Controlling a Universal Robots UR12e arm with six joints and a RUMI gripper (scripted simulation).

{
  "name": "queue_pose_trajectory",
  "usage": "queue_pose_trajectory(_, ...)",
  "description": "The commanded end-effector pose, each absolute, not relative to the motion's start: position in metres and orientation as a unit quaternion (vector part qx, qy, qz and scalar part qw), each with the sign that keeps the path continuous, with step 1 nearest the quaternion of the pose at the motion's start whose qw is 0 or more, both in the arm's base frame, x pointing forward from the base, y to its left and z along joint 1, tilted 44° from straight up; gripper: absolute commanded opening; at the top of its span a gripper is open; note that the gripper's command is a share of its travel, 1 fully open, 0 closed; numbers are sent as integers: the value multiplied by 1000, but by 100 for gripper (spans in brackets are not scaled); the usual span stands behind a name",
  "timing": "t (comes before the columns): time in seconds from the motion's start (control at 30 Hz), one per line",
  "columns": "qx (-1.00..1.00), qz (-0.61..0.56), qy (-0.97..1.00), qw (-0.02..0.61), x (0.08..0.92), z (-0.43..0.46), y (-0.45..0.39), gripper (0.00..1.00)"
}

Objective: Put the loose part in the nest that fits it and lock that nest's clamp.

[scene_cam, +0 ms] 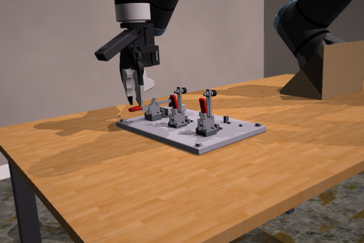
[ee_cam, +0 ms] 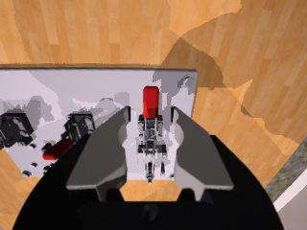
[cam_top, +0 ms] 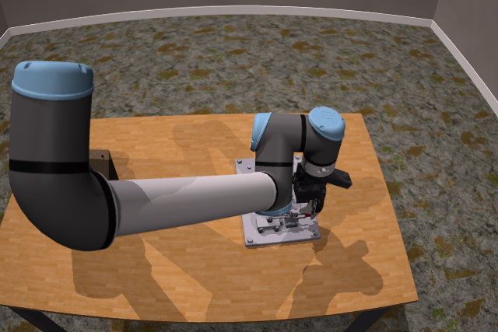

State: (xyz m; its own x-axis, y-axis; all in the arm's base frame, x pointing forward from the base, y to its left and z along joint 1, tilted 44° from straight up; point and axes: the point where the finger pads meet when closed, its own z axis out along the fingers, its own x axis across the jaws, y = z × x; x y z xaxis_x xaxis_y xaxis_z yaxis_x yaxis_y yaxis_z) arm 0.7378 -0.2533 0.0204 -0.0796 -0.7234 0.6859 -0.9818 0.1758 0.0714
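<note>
The end clamp's red handle [cam_top: 307, 214] [scene_cam: 135, 108] [ee_cam: 151, 102] lies low and nearly flat, pointing outward over the edge side of the fixture plate [cam_top: 281, 238] [scene_cam: 223, 139] [ee_cam: 58, 86]. That clamp's bar [scene_cam: 164, 101] lies about level, reaching inward over a light grey block-like part [cam_top: 263, 224] [scene_cam: 182, 107]. Whether its tip bears flat on the part is too small to tell. My gripper [scene_cam: 135, 103] [ee_cam: 151, 107] is partly open and empty, its fingertips just above the handle and, in the wrist view, on either side of it.
The middle clamp's red handle [scene_cam: 174, 101] [ee_cam: 59, 149] and the near clamp's red handle [scene_cam: 203, 105] stand up, with their bars raised. Small pads and blocks stand on the plate beside them. A brown wedge-shaped box [cam_top: 100, 159] [scene_cam: 342, 69] stands near the arm's base.
</note>
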Motion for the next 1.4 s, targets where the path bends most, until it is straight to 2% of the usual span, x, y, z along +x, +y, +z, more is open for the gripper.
queue_pose_trajectory(0.0, 606, 212, -704, 305, 741, 34, -241, 28)
queue_pose_trajectory(1.37, 606, 212, -704, 305, 748, 60, -217, 28)
